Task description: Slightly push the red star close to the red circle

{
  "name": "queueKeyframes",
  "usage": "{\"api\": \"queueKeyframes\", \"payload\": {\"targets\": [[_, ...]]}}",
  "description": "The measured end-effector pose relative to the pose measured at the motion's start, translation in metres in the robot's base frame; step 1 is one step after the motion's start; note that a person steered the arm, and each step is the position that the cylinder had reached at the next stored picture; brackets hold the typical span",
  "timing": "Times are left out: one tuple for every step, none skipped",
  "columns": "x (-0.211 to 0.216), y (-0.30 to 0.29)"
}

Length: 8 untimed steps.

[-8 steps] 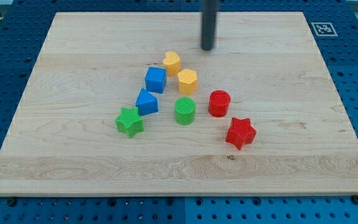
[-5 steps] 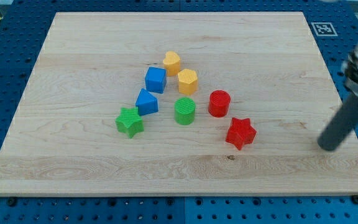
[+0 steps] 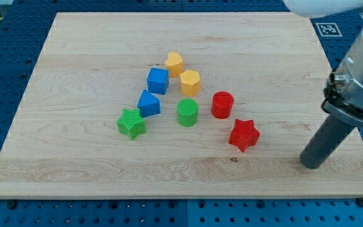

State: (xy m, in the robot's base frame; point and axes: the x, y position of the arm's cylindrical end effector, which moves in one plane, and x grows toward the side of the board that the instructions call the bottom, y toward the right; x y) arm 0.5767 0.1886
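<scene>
The red star (image 3: pixel 244 134) lies right of the board's middle, just below and right of the red circle (image 3: pixel 222 104), with a small gap between them. My tip (image 3: pixel 312 165) rests on the board near its right edge, well to the right of the red star and a little lower than it. The dark rod slants up and right to the arm's grey end at the view's right edge.
A cluster sits left of the red blocks: a yellow heart (image 3: pixel 174 64), a yellow hexagon (image 3: pixel 190 82), a blue cube (image 3: pixel 157 81), a blue triangular block (image 3: pixel 148 103), a green cylinder (image 3: pixel 187 112) and a green star (image 3: pixel 132 123). The wooden board (image 3: pixel 74 170) lies on a blue pegboard.
My tip went from the top middle of the board to its right side, then slid a little left and down toward the red star. No block has moved.
</scene>
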Motion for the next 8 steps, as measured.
{"api": "queueKeyframes", "payload": {"targets": [[-0.002,-0.028],[-0.007,-0.061],[-0.018,-0.078],[-0.022,-0.080],[-0.022,-0.082],[-0.022,-0.088],[-0.022,-0.096],[-0.008,-0.085]]}}
